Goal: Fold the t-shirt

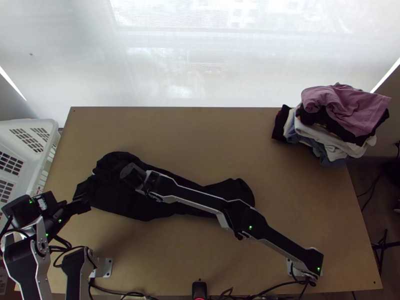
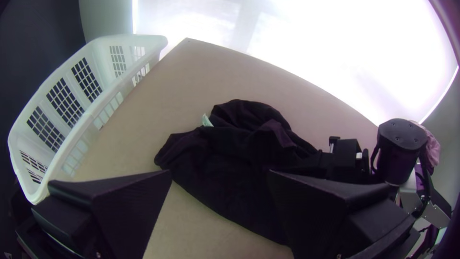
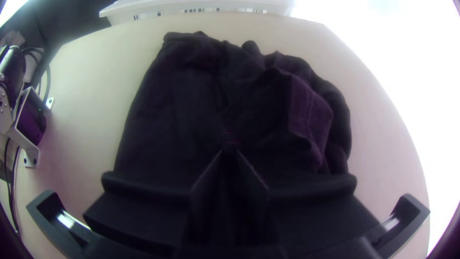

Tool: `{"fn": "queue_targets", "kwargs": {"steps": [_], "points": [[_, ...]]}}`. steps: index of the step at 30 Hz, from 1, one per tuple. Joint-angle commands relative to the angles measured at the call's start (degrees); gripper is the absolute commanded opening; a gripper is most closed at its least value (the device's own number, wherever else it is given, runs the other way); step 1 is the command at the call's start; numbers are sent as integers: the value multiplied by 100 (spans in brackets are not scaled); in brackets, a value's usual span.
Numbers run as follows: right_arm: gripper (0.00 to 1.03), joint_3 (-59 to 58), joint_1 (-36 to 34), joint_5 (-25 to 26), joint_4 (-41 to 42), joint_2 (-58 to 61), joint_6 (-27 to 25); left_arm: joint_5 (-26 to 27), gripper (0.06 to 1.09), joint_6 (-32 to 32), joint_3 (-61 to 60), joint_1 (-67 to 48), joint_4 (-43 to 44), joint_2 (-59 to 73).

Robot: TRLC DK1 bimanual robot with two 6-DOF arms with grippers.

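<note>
Black shirt lay bunched on table, partly under right arm. Left gripper stood wide at shirt's left end. Right gripper was narrow, tips together at shirt; couldn't tell if cloth was pinched.

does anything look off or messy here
The clothes pile at the far right corner of the table looks lopsided: its layers are uneven and seem to jut past the edge. The black t-shirt lies bunched, but that's unsurprising before folding.
</note>
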Motion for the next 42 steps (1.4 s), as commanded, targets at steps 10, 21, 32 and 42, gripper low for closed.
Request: {"fn": "queue_targets", "kwargs": {"steps": [10,21,32,42], "points": [[3,-40,-122,238,22,-529,162,92,102,-13,-41,-64,91,17],[3,-304,-1150,484,-216,-1628,101,286,102,-56,20,-72,161,61],[3,-638,-2310,607,-453,-2718,-5,417,102,-171,108,-275,556,439],[3,-1438,-3576,642,-479,-3746,-84,400,102,-434,389,-1171,1145,1133]]}}
